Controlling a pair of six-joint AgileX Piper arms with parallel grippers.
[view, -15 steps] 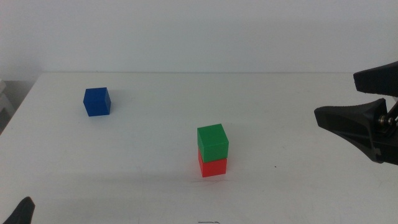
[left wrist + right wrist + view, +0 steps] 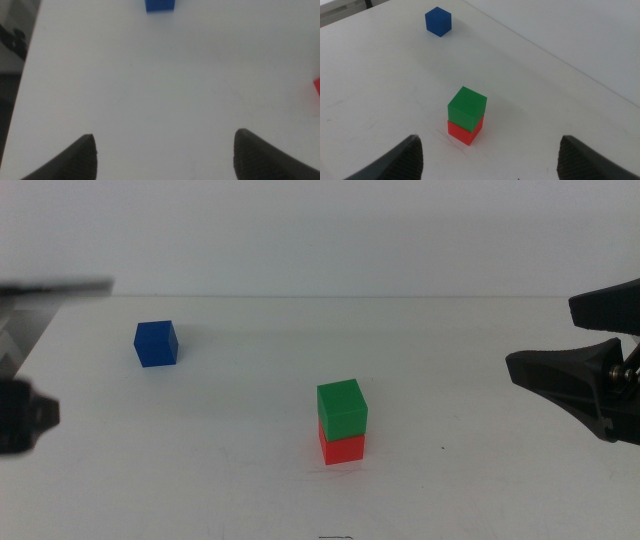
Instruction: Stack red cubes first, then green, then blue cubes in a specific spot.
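1. Worktop: left end effector spread wide, empty, facing the blue cube lying apart, far-left.
2. Right end effector wide, empty, waiting right.
3. Green cube sits squarely on the red cube; a careless placement could topple it.

The right gripper is matte black throughout, its two jaws thick wedge-shaped blades that taper to blunt tips, with a bit of metallic linkage and what looks like a small screw showing behind them at about 3 o'clock in the middle view. The left gripper appears there only as a blurred dark lump and a thin grey streak at 9 o'clock, too smeared to make out detail. In each wrist view the jaws show as plain dark, rounded, unmarked tips, left and right alike.
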